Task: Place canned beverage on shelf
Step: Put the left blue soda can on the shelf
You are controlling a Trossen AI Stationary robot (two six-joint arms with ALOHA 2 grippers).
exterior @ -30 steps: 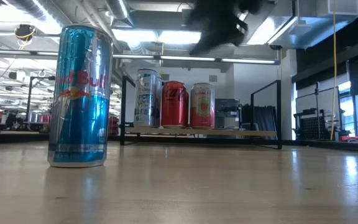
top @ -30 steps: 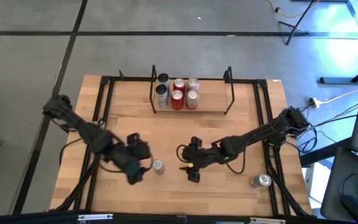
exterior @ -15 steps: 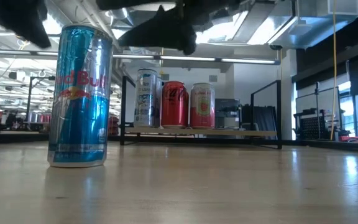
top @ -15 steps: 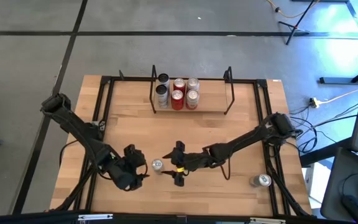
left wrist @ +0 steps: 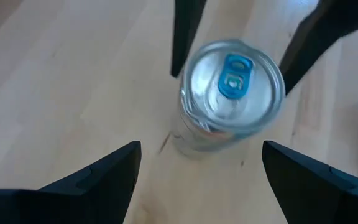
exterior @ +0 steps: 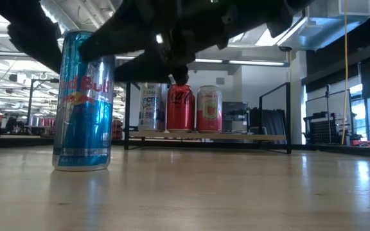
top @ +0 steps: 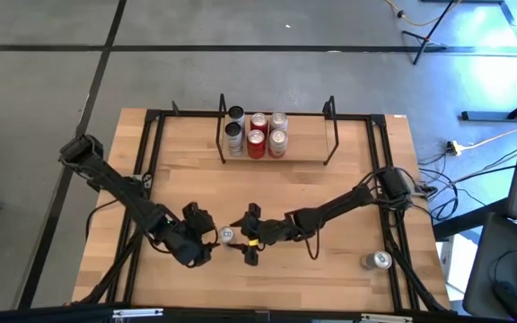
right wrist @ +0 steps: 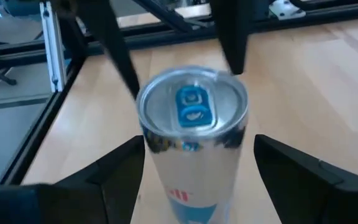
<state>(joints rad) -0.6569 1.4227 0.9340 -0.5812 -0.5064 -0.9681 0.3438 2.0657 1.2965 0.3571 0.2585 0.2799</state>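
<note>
A slim blue and silver can (top: 227,236) stands upright on its base on the table, and also shows in the low view (exterior: 82,102). My left gripper (top: 203,240) is open just left of it, with the can ahead of its fingertips (left wrist: 201,149). My right gripper (top: 245,244) is open, coming from the right, with its fingers on either side of the can's upper part (right wrist: 199,142). The shelf (top: 308,148) stands at the table's far side and holds several cans (top: 257,135). My right gripper's open fingers (right wrist: 117,168) stand close on either side of the can's upper body (right wrist: 191,149), coming level from the table's right. I cannot tell whether they touch it. The can stands upright on the table.
Another silver can (top: 377,260) stands at the table's near right. Black rails (top: 146,161) run along the table's left and right sides. The shelf's right half (exterior: 249,136) is bare board. There is open tabletop between the can and the shelf.
My right gripper has gone toward the table's left and down to the blue can, and its open fingers now stand around the can's top. My left gripper has come down to the can's left side. The can still stands upright.
</note>
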